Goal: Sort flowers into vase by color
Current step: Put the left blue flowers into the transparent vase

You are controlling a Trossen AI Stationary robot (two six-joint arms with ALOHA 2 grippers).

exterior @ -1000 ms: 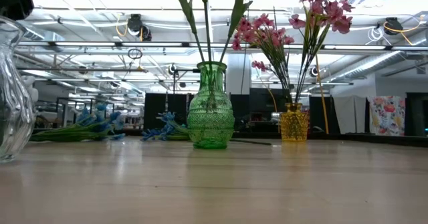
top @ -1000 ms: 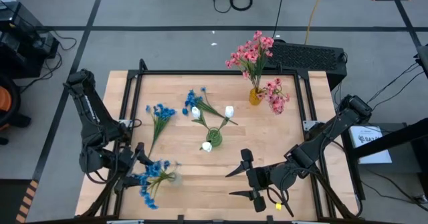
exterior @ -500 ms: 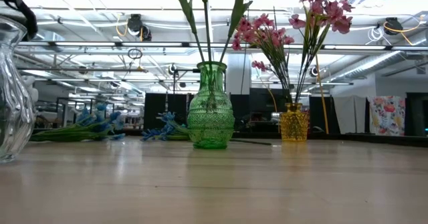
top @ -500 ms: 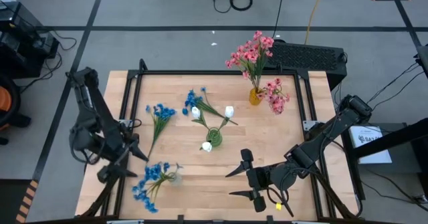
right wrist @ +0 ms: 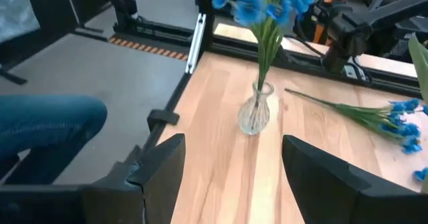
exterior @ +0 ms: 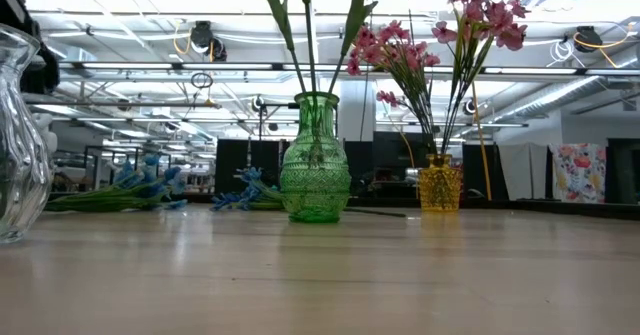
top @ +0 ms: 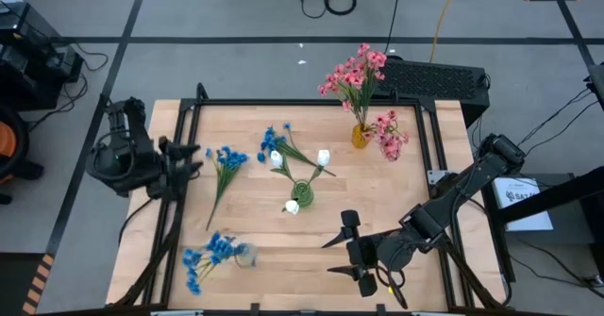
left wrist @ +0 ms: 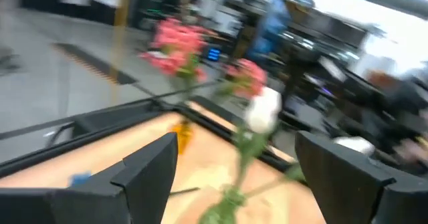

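Note:
A clear glass vase (top: 242, 253) near the table's front left holds a blue spray (top: 203, 256); it also shows in the right wrist view (right wrist: 256, 114) and the low view (exterior: 15, 145). A green vase (top: 302, 194) mid-table holds white buds (top: 324, 156). A yellow vase (top: 360, 135) at the far side holds pink sprays (top: 354, 74). Two loose blue sprays (top: 225, 163) (top: 278, 144) lie flat on the table. My left gripper (top: 192, 157) is open and empty at the left edge, beside the first loose spray. My right gripper (top: 347, 248) is open and empty near the front edge.
A black frame (top: 302, 103) runs around the wooden table top. A dark keyboard-like box (top: 439, 78) lies beyond the far right corner. Bare wood lies between the green vase and my right gripper (right wrist: 227, 164).
My left gripper has drawn back from the blue spray in the clear vase and gone toward the table's far edge along the left side, turning to point toward the table's right. The blue spray stays in the clear vase.

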